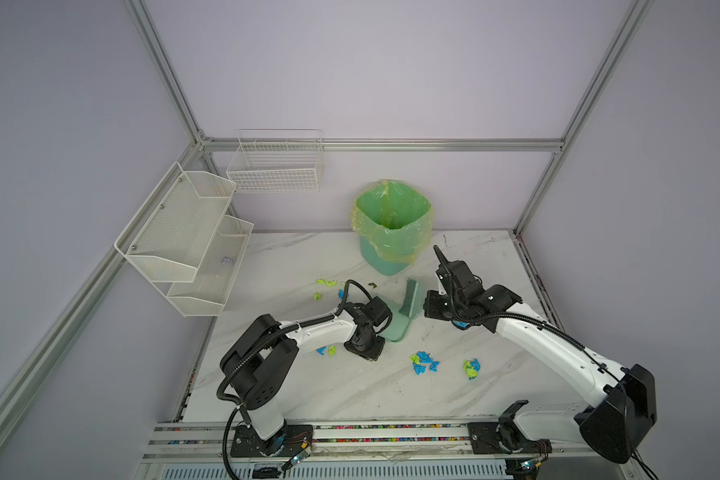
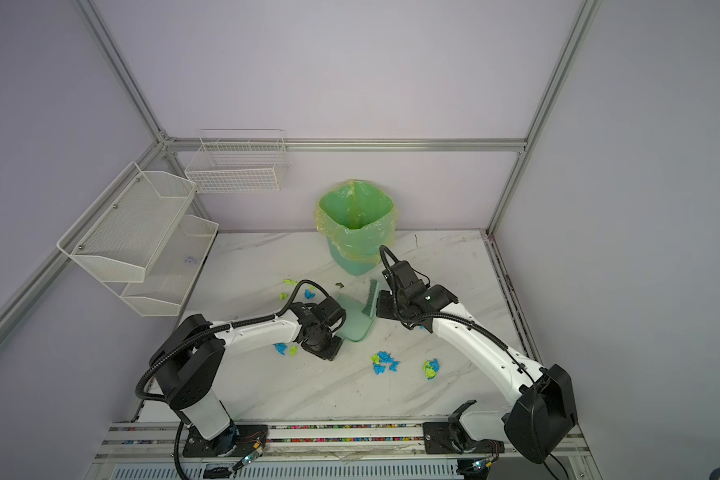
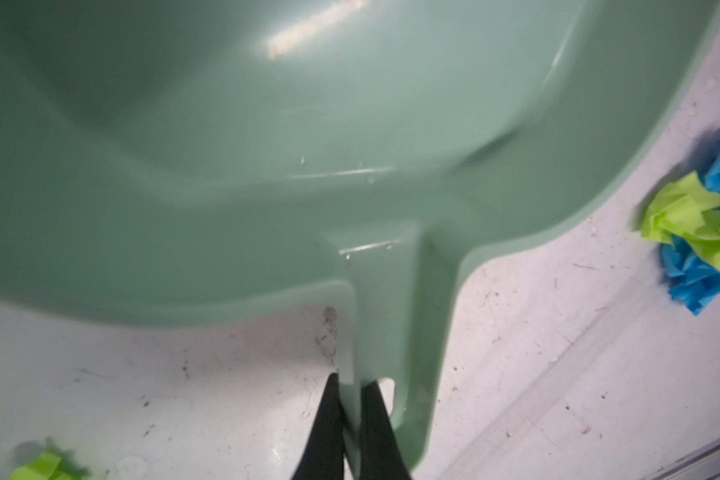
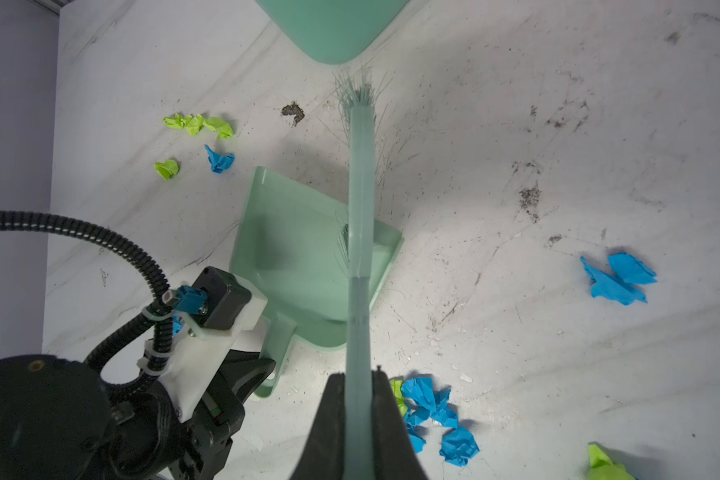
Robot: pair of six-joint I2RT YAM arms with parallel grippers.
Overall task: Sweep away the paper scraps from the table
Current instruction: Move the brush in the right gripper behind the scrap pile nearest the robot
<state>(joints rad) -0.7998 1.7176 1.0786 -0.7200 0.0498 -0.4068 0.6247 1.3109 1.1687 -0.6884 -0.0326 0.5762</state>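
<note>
Marble table (image 1: pixel 350 395) holds crumpled blue-and-green paper scraps (image 1: pixel 424 363).

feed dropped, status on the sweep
Left gripper shut on dustpan. Right gripper shut on brush. Paper scraps scattered on table, none in dustpan. Nothing blocking.

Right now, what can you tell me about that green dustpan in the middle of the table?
The dustpan is pale mint-green, glossy plastic: a shallow scoop with raised side walls and a short handle. It sits on the table and is empty. The left gripper is shut on the end of the handle. The brush crosses over the scoop's open side; whether it touches the scoop, I cannot tell.
</note>
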